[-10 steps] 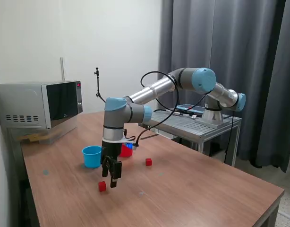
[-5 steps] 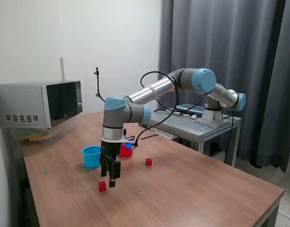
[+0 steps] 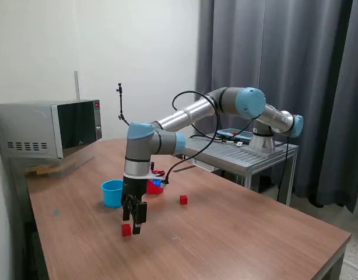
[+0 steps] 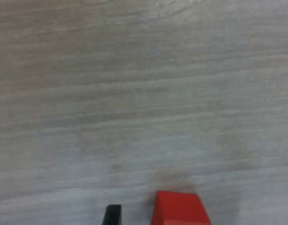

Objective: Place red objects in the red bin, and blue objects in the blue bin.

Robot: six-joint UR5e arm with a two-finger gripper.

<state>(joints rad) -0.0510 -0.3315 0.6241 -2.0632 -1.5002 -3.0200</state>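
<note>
My gripper (image 3: 134, 224) hangs open just above the table, fingers pointing down, right beside a tiny red cube (image 3: 126, 230). In the wrist view that red cube (image 4: 180, 208) lies between the two dark fingertips (image 4: 112, 215), nearer one of them, and nothing is gripped. A second red cube (image 3: 183, 199) lies further toward the exterior view's right. The light blue bin (image 3: 112, 192) stands behind the gripper. The red bin (image 3: 155, 187) is partly hidden by the arm. A small blue patch shows at its rim; I cannot tell if it is a blue object.
A microwave (image 3: 51, 128) stands at the back on the exterior view's left. The arm's base sits on a metal side table (image 3: 243, 154) beyond the wooden table's far edge. Dark curtains hang behind it.
The gripper has shifted slightly toward the exterior view's left, closer over the near red cube. Cups and cubes have not moved.
</note>
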